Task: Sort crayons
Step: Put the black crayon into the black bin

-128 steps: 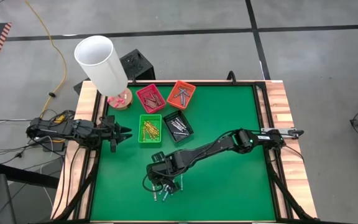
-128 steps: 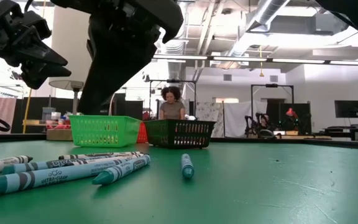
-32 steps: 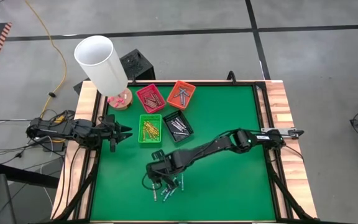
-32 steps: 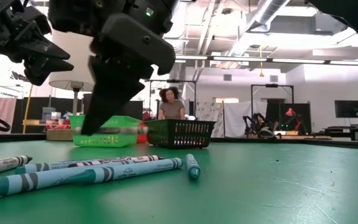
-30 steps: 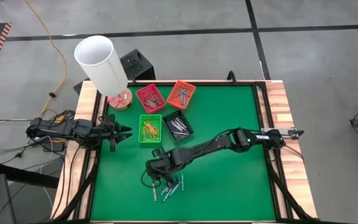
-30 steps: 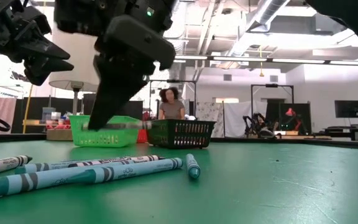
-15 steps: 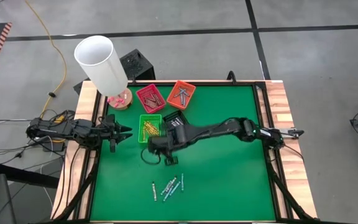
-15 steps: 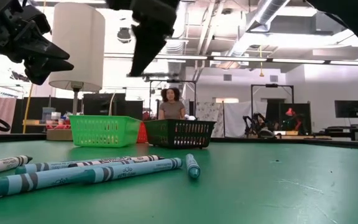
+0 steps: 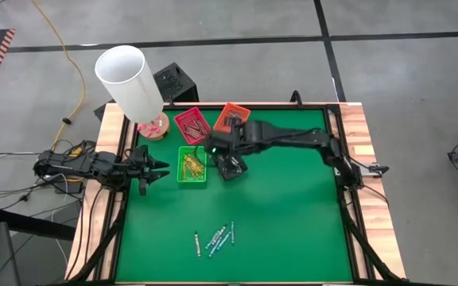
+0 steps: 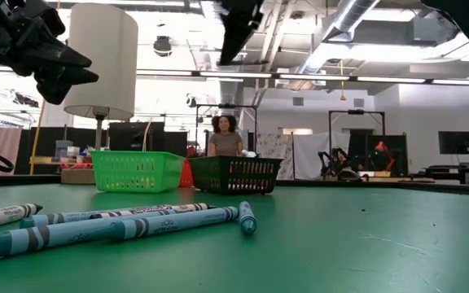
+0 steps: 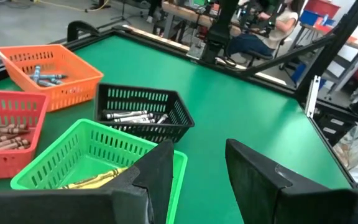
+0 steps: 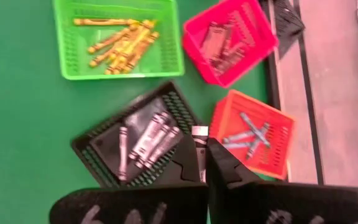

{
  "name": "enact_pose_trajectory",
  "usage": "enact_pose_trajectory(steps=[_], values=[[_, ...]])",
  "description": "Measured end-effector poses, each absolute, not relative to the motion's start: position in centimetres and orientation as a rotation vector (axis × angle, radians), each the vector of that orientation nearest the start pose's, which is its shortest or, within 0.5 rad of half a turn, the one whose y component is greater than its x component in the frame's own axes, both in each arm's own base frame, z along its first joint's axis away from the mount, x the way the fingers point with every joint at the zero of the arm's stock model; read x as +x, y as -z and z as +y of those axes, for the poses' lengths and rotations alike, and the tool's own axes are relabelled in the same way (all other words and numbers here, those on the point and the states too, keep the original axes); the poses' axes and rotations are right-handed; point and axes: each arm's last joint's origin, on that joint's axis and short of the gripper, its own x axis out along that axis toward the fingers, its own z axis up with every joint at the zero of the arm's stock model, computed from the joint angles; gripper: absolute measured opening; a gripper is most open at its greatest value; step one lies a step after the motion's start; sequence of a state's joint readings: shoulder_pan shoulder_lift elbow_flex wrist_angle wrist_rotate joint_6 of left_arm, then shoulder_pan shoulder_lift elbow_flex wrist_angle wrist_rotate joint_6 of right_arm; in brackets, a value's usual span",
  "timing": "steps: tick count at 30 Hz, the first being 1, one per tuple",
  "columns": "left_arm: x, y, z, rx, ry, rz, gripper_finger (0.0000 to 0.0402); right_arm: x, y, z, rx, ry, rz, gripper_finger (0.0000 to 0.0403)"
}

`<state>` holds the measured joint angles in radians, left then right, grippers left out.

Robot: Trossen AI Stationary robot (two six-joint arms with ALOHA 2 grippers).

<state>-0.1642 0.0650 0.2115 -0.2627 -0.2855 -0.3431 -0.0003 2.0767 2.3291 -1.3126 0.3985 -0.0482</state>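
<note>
Above the black tray [image 12: 104,158], the right gripper's [image 12: 202,163] closed jaws pinch what looks like a grey-white crayon [image 12: 199,134].

- Trays: green [image 9: 192,165], black [image 11: 143,113], red [image 9: 192,125], orange [image 12: 252,134], grouped on the green table [image 9: 293,222].
- White lamp [image 9: 129,79] at the table's corner.
- Person [image 10: 225,136] in the background.

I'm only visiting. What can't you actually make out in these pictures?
- High view: the right gripper and its arm cover part of the black tray. The loose crayons are too small to read.
- Low view: the green tray and the black tray hide their contents behind their walls.
- Right wrist view: the held crayon is mostly buried between the shut fingers.
</note>
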Motion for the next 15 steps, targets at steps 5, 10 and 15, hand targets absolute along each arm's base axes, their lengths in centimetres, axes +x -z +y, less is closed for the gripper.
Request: enact_pose_trajectory(steps=[5,10,15], values=[[8.5,-20.5,-0.6,-0.304,-0.137,0.092,0.0137,39.4,-39.3,-2.3,-0.241,0.361,1.052,0.0002],[8.5,-20.5,-0.6,-0.295,-0.137,0.093,0.0137,36.1,-41.8,-2.9,-0.220,0.382,1.069,0.0002],[8.5,-20.5,-0.6,-0.291,-0.137,0.094,0.0137,32.6,-44.8,-2.4,-0.182,0.398,0.995,0.0002]])
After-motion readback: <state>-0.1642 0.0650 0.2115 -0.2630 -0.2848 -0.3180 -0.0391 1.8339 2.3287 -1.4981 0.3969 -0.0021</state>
